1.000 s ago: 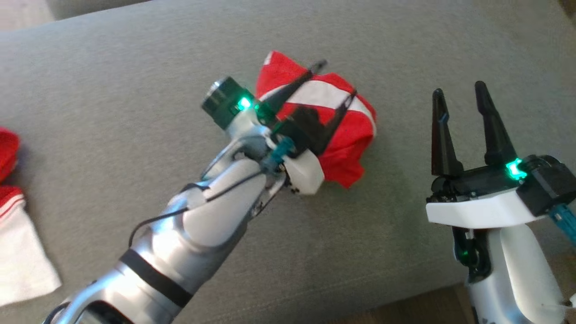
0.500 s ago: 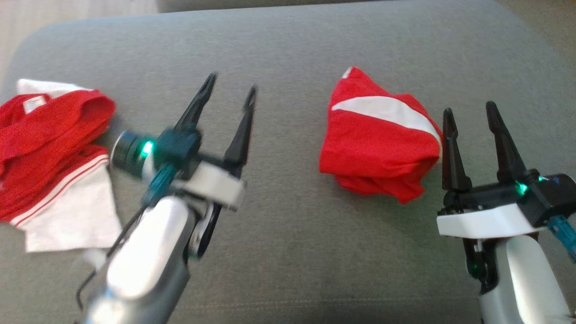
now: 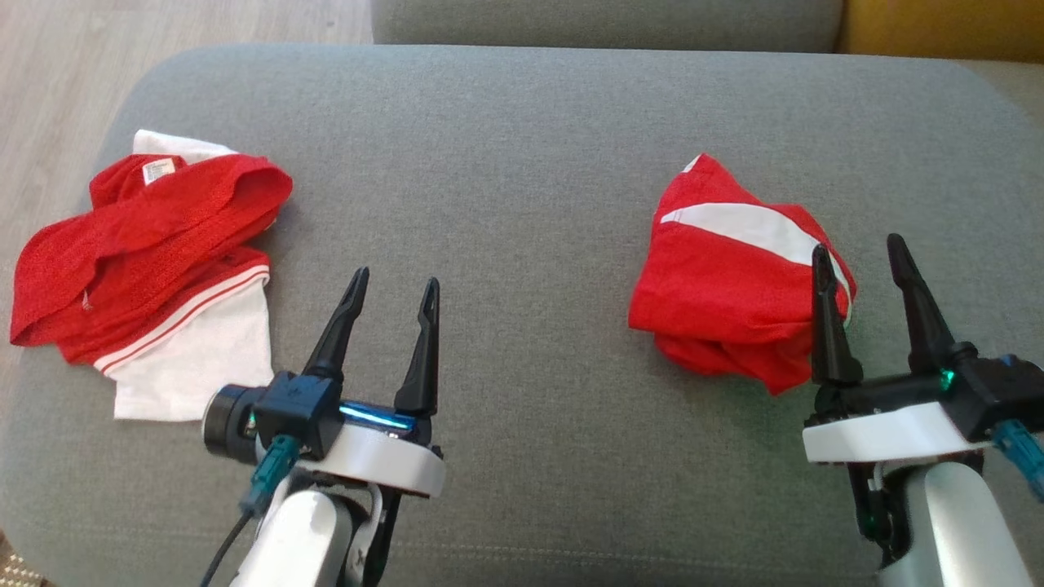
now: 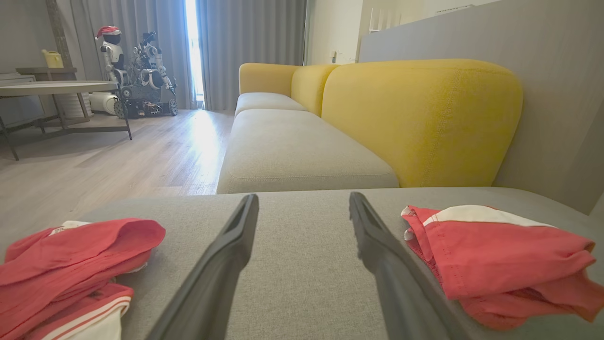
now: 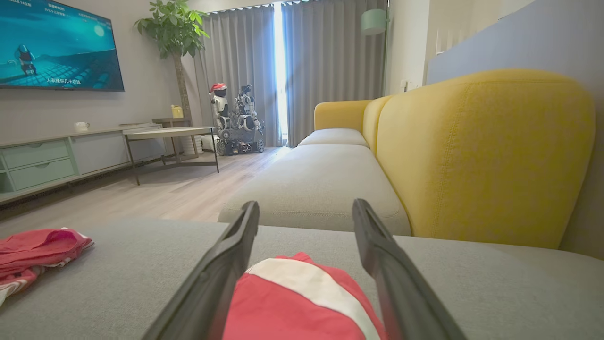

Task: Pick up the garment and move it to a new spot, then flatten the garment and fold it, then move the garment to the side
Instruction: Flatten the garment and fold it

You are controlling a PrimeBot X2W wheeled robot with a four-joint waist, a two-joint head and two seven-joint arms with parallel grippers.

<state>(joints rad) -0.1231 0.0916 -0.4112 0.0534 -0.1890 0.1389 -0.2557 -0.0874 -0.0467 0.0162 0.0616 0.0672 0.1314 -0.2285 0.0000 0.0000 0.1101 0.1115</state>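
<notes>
**Both grippers released; crumpled garment lies at the cushion's right side**

Head view. The crumpled garment [image 3: 726, 277], red with a white stripe, is a compact bundle on the grey seat cushion [image 3: 522, 122], near its right edge and about midway between front and back. My right gripper [image 3: 858, 246] is just in front of it with jaws spread wide and nothing between them. One finger overlaps the bundle's right margin in this view, and I cannot tell whether it touches. My left gripper [image 3: 395, 279] is over bare cushion toward the front edge, likewise released and empty. A second garment [image 3: 147, 244], red and white, is heaped loosely by the left edge.

Left wrist view. My left gripper [image 4: 303, 197] has parted fingers that frame bare cushion only. The crumpled garment [image 4: 495, 255] sits off to the right and the second garment [image 4: 71, 255] to the left, both well apart from the fingers. The yellow backrest [image 4: 420, 118] stands behind.

Right wrist view. My right gripper [image 5: 306, 204] straddles the crumpled garment [image 5: 302, 302], with the white stripe lying low between the open fingers. No cloth is pinched.

Judgement: the bundle is crumpled, not flattened or neatly folded, so folding and moving aside are still to do. Keeping it far from the loose heap avoids tangling. The bundle is soft and will spring open if nudged, but my right gripper should go on to close on it.
</notes>
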